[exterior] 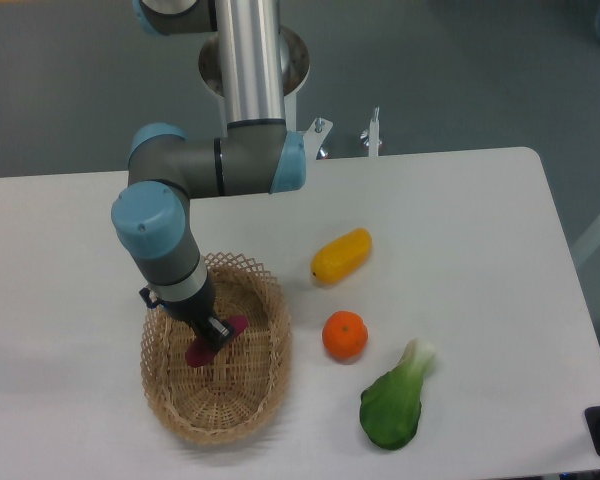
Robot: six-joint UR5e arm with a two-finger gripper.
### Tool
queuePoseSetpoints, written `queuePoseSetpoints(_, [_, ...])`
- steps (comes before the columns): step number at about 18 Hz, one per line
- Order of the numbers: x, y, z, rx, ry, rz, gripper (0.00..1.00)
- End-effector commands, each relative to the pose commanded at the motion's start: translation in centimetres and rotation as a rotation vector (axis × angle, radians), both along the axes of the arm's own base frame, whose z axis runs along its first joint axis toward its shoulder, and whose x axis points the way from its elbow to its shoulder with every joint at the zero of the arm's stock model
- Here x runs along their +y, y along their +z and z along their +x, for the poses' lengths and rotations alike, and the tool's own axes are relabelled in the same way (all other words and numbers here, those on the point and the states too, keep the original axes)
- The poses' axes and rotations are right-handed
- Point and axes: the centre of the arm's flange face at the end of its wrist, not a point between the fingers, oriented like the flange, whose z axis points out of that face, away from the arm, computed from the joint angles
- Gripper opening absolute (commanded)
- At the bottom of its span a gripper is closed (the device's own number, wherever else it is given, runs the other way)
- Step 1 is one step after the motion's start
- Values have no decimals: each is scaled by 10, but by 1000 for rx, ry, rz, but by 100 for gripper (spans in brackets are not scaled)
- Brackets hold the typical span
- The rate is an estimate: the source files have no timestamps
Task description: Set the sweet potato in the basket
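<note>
Now the hand [213, 337] holds the sweet potato [216, 341] inside the basket [248, 408] rim

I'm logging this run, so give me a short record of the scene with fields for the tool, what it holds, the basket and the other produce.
tool: tool over the basket, shut on the sweet potato
held item: small magenta-purple sweet potato, inside the basket's rim
basket: oval light tan woven wicker basket, on the white table
other produce: yellow-orange oblong fruit, round orange, green leafy vegetable, all right of the basket

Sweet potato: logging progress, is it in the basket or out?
In, not yet released: the sweet potato sits inside the basket's rim, the gripper shut on it.
</note>
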Motion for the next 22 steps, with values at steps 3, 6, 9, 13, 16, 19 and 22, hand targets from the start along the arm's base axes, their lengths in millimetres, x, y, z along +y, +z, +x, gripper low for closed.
queuePoseSetpoints(3, [0,-4,0,-3,0,-5,45])
queuePoseSetpoints(6, [6,8,-3,9,1,18,86])
queuePoseSetpoints(9, [9,19,-6,18,3,35,99])
queuePoseSetpoints(13, [13,52,-43,50,44,91,99])
queuePoseSetpoints(16, [-2,93,-93,90,65,133,99])
queuePoseSetpoints(19, [-31,118,-139,118,67,139,99])
queuePoseSetpoints(22, [-72,133,-185,116,42,85,99])
